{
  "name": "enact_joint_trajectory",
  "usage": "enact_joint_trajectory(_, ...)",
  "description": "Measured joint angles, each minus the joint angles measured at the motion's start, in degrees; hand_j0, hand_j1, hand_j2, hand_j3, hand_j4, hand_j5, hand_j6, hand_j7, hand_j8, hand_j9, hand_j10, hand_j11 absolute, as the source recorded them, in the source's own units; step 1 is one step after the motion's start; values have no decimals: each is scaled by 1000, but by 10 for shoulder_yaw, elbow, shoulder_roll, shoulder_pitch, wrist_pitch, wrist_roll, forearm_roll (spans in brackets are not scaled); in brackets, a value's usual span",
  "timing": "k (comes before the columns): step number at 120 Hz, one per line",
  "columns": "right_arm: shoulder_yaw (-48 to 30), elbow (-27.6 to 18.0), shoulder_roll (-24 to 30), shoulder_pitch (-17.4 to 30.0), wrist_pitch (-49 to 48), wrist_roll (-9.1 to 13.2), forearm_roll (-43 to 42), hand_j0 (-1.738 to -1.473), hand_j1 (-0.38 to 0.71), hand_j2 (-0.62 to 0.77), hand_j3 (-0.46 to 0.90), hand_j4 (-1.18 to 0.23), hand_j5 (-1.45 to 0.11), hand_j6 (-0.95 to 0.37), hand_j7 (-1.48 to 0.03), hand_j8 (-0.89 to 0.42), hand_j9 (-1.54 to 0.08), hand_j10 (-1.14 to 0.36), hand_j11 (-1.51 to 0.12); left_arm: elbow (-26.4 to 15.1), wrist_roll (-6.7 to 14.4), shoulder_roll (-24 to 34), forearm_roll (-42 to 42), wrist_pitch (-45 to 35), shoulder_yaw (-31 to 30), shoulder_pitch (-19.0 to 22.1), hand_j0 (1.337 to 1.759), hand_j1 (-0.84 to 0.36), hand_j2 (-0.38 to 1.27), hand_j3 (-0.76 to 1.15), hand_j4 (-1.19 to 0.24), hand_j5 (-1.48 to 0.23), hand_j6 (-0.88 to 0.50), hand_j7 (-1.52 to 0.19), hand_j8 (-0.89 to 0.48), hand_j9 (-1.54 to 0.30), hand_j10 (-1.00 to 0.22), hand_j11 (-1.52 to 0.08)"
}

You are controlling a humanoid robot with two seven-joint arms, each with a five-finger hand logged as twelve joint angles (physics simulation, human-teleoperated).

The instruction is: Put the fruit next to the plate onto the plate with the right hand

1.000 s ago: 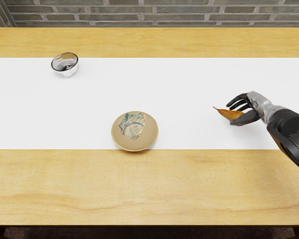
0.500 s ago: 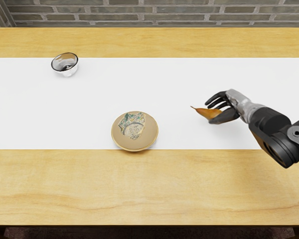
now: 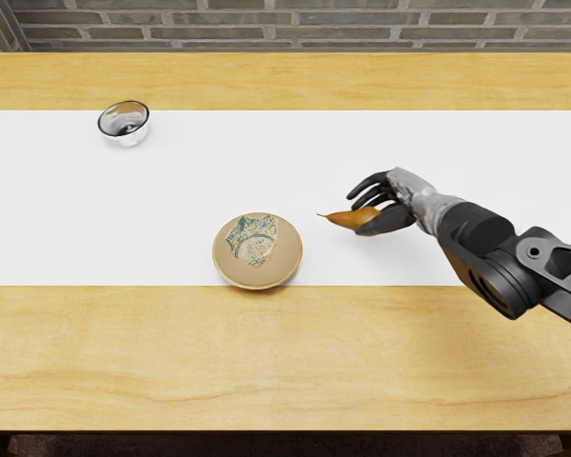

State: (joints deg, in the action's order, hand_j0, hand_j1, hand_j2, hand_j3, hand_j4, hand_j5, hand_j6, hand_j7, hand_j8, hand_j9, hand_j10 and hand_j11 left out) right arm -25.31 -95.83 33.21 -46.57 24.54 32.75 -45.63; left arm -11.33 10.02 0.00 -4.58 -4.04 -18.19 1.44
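A small orange-brown fruit (image 3: 349,218) with a pointed tip is held in my right hand (image 3: 373,206), whose dark fingers are curled around it. The arm comes in from the picture's right edge. Hand and fruit hover over the white runner, a short way right of the plate (image 3: 287,259). That plate is tan with a coloured pattern in its middle, and nothing lies on it. The fruit's tip points left toward the plate. My left arm is out of view.
A small glass bowl (image 3: 124,123) stands at the far left of the white runner (image 3: 266,162). Bare wooden table (image 3: 266,352) lies in front of and behind the runner. A brick wall runs along the back.
My right hand has carried the fruit steadily leftward, from the runner's right end to just right of the plate. Plate and bowl have not moved.
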Motion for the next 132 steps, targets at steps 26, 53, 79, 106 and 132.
enact_joint_trajectory(26, -2, 0, -24, -3, -1, 1, 0, -1656, 338, 133, 0, -641, -890, -645, -859, -365, -870, -397, -866, 0, 0, 0, 0, 0, 0, 0, 1658, 349, 0, 0, 0, 0, 0, 0, 0, 0, 0, 0)
enact_joint_trajectory(53, -2, 3, -59, -10, -3, 1, -1, -1656, 342, 156, 0, -644, -893, -656, -862, -368, -868, -403, -867, 0, 0, 0, 0, 0, 0, 0, 1658, 349, 0, 0, 0, 0, 0, 0, 0, 0, 0, 0)
enact_joint_trajectory(79, 0, 20, -94, -21, -21, 1, -3, -1657, 332, 177, 0, -646, -886, -658, -860, -396, -865, -423, -863, 0, 0, 0, 0, 0, 0, 0, 1658, 349, 0, 0, 0, 0, 0, 0, 0, 0, 0, 0)
enact_joint_trajectory(106, 5, 58, -143, -42, -44, 3, -4, -1657, 333, 184, 0, -645, -887, -659, -860, -396, -864, -424, -861, 0, 0, 0, 0, 0, 0, 0, 1658, 349, 0, 0, 0, 0, 0, 0, 0, 0, 0, 0)
enact_joint_trajectory(132, 7, 75, -168, -52, -61, 4, -4, -1657, 331, 174, 0, -645, -888, -659, -860, -397, -867, -423, -863, 0, 0, 0, 0, 0, 0, 0, 1658, 349, 0, 0, 0, 0, 0, 0, 0, 0, 0, 0)
